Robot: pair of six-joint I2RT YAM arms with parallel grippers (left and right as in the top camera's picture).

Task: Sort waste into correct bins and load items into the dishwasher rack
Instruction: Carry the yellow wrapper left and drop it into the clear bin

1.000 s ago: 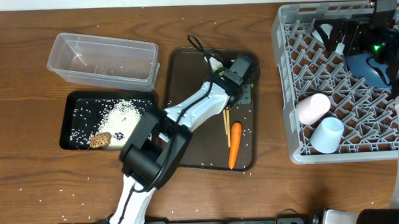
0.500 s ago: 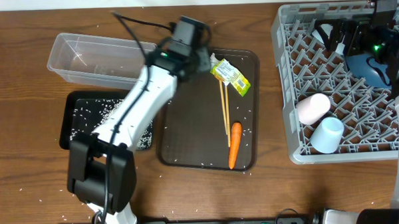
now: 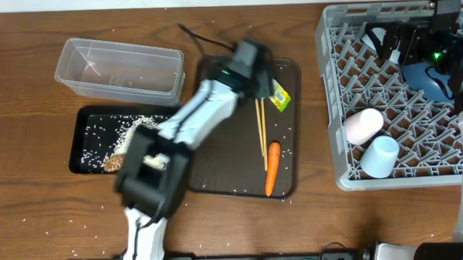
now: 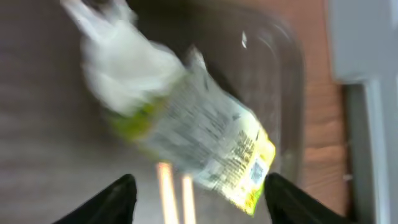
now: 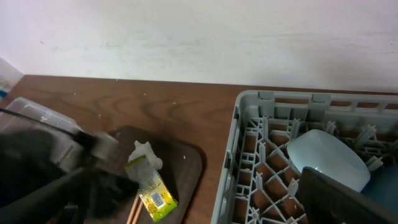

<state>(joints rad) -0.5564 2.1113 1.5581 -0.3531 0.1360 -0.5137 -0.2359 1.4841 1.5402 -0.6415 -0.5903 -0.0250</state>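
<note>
Left gripper (image 4: 200, 186) spread wide above yellow-green wrapper (image 4: 205, 146), which lies on brown tray (image 3: 233, 168) beside chopsticks (image 3: 261, 133). Wrist view blurred. I'd centre over its middle, probably clear of sticks, then descend and pinch.

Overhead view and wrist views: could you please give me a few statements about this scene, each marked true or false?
1. The orange carrot lies on the dark-brown serving tray. True.
2. The rice is in the clear tub. False: it lies in the black tray.
3. The pink cup and the light-blue cup are in the rack. True.
4. The left gripper is shut on the wrapper. False: its fingers stand apart.
5. The chopsticks are in the rack. False: they lie on the serving tray.
</note>
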